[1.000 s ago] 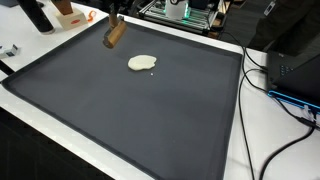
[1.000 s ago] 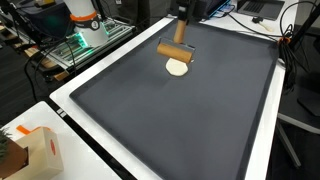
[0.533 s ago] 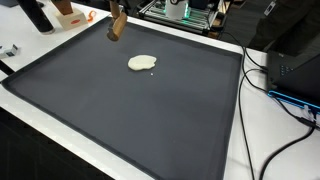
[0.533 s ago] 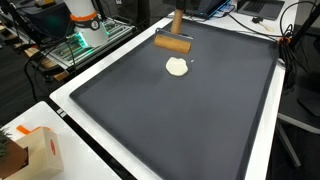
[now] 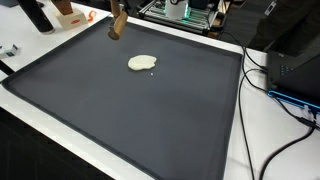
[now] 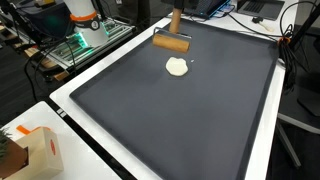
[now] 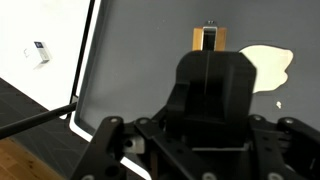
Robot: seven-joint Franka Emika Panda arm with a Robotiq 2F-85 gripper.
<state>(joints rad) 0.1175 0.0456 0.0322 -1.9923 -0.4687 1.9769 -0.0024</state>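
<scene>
A wooden roller (image 6: 172, 42) with an upright handle hangs in the air above the far part of the dark grey mat (image 6: 170, 120). In an exterior view it shows as a brown piece (image 5: 116, 24) near the top edge. The gripper (image 7: 208, 45) is shut on the roller's handle (image 7: 208, 38); its black body fills the lower wrist view. In both exterior views the gripper itself is cut off by the top of the frame. A flat cream disc of dough (image 6: 177, 67) (image 5: 142, 63) (image 7: 268, 62) lies on the mat, apart from the roller.
The mat (image 5: 130, 120) has a dark grey rim. An orange-and-white box (image 6: 35, 150) stands at one corner. An electronics rack with green lights (image 6: 88, 35) is beyond the mat. Cables (image 5: 268, 85) and black equipment (image 5: 295, 60) lie along one side. A small white device (image 7: 37, 50) lies off the mat.
The roller has risen a little during the first half second; since then it has hardly moved. The dough has stayed put.
</scene>
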